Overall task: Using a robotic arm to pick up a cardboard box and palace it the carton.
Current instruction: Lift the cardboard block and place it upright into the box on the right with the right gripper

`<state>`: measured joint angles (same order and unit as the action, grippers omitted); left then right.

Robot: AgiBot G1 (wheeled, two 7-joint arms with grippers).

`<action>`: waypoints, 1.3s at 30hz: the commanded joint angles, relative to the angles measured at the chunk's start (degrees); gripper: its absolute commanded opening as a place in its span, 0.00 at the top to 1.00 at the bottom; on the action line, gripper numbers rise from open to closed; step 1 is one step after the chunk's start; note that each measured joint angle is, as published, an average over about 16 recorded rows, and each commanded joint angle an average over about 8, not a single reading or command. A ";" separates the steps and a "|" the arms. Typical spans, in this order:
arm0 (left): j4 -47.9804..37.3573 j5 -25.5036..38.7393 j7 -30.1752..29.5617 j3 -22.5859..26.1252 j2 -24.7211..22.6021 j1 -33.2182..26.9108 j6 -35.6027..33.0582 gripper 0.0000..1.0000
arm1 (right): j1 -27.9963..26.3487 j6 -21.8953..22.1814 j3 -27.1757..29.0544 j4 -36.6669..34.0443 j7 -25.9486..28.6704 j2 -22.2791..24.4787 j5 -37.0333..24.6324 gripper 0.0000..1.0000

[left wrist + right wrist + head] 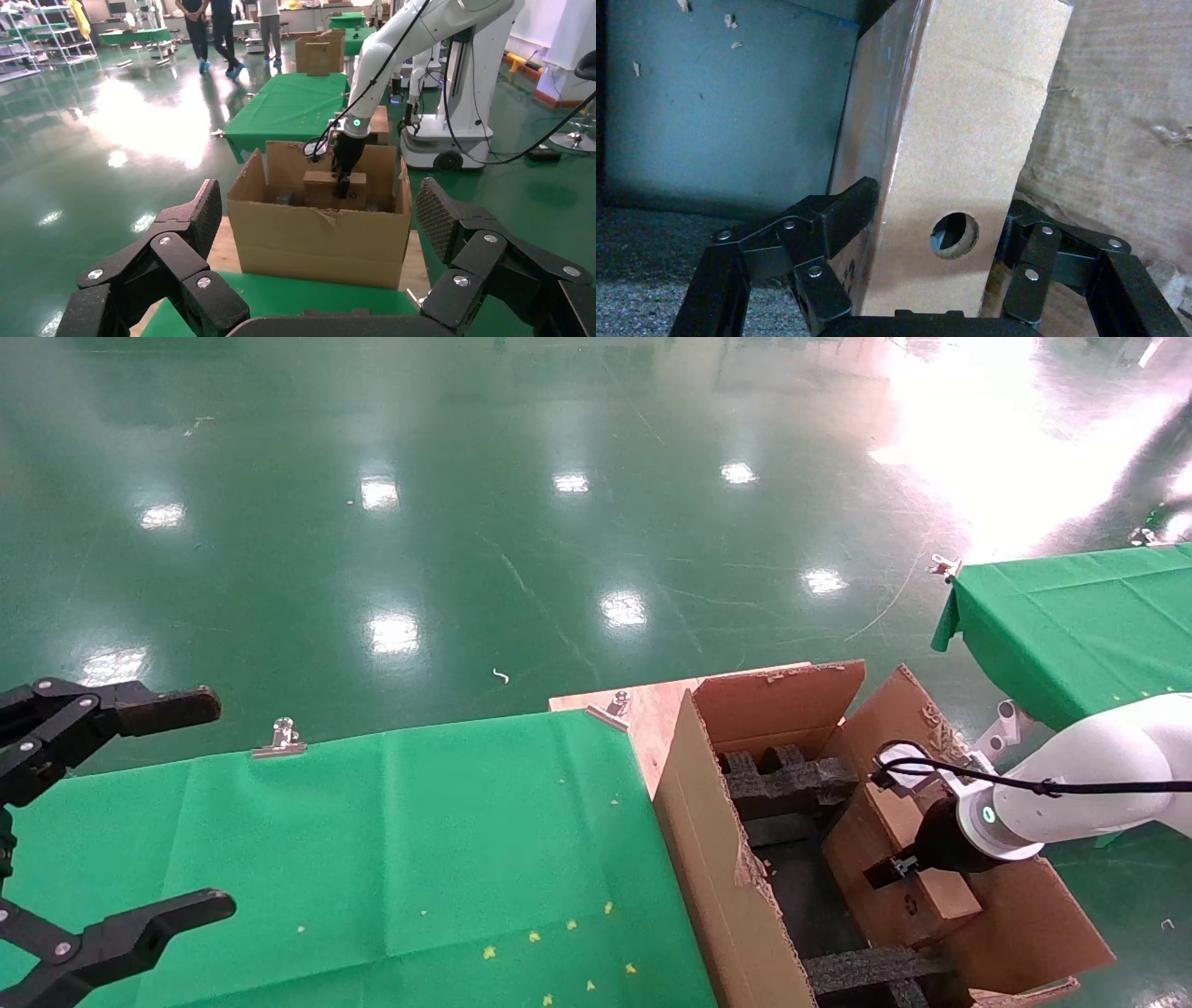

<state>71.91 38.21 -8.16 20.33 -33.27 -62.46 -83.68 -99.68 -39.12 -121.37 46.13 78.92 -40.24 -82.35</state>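
So the white robotic arm (pixel 1099 775) is reaching down into the carton (pixel 717 859) from the right side, and its right tool (pixel 933 232) is clamped on the narrow edge of the cardboard box (pixel 894 859), one finger (pixel 835 217) pressed on each broad face. The round hole (pixel 954 234) in the box edge sits right between the fingers in the wrist view. The box is inside the carton, standing on edge and tilted, seemingly leaning toward the carton wall on the arm's side. Black foam blocks (pixel 787 780) sit in the carton just beyond the tool, and another foam strip (pixel 866 966) lies on the near side of it. The left tool (pixel 112 822) is well off to the left over the green bench (pixel 391 859), fingers spread wide, holding nothing.
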 commanded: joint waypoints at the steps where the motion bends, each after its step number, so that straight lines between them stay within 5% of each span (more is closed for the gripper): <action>1: 0.00 0.00 0.00 0.00 0.00 0.00 0.00 0.00 | 0.17 0.01 0.21 -0.36 -0.70 -0.08 0.43 0.49; 4: -0.01 0.00 0.00 0.00 0.00 0.01 0.01 0.00 | 0.30 0.13 0.31 -0.52 -1.02 -0.12 0.61 0.12; 6: -0.01 0.00 0.00 0.00 0.00 0.01 0.01 0.00 | 0.34 0.16 0.34 -0.55 -1.08 -0.12 0.67 0.00; 39: -0.02 -0.01 0.01 0.01 0.00 0.00 0.01 0.00 | -4.38 0.00 1.31 2.07 -1.27 1.78 -0.06 0.00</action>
<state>71.90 38.20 -8.15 20.34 -33.27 -62.46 -83.67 -104.68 -38.89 -119.62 48.82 77.67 -38.10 -82.04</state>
